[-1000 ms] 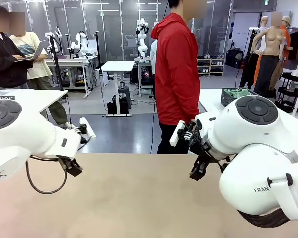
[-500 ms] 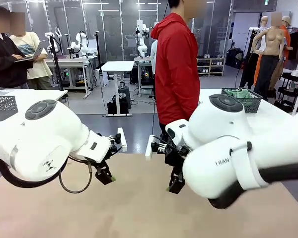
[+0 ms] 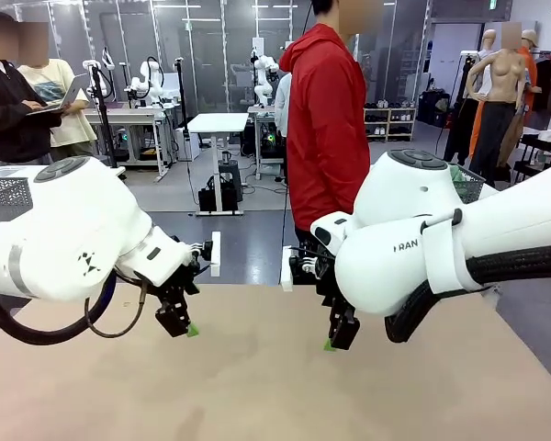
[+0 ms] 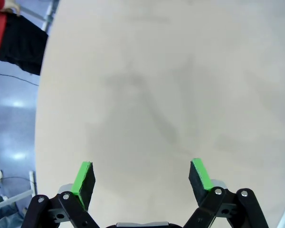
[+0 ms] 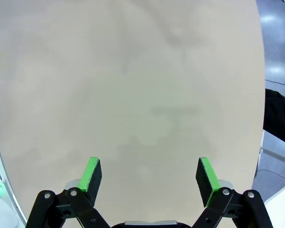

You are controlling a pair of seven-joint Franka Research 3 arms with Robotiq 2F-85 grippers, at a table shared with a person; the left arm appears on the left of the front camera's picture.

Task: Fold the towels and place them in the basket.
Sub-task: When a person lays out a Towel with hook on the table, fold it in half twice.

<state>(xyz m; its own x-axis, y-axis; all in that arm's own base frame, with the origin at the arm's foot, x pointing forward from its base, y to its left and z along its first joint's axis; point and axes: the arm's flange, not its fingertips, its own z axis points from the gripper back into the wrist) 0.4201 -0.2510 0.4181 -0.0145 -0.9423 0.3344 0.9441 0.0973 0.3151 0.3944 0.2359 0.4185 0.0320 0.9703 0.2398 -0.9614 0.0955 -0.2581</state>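
My left gripper [image 3: 179, 323] hangs open well above the bare tan table [image 3: 257, 395], left of the middle. My right gripper [image 3: 340, 335] hangs open at about the same height, right of the middle. In the left wrist view the left gripper [image 4: 142, 178] has its green pads [image 4: 83, 178] wide apart over bare tabletop. The right gripper [image 5: 149, 175] in its own wrist view is just as wide, with nothing between its pads [image 5: 206, 175]. A dark grey mesh basket [image 3: 469, 184] peeks from behind my right arm, on a white table at the right. A bit of green cloth shows in that basket.
A person in a red jacket [image 3: 326, 129] stands at the table's far edge, between the two arms. Another grey mesh basket [image 3: 5, 197] sits on a white table at the far left. Two more people stand back left.
Both arms have swung in from the sides toward the middle, with their grippers still well above the tabletop. Both grippers have stayed open.
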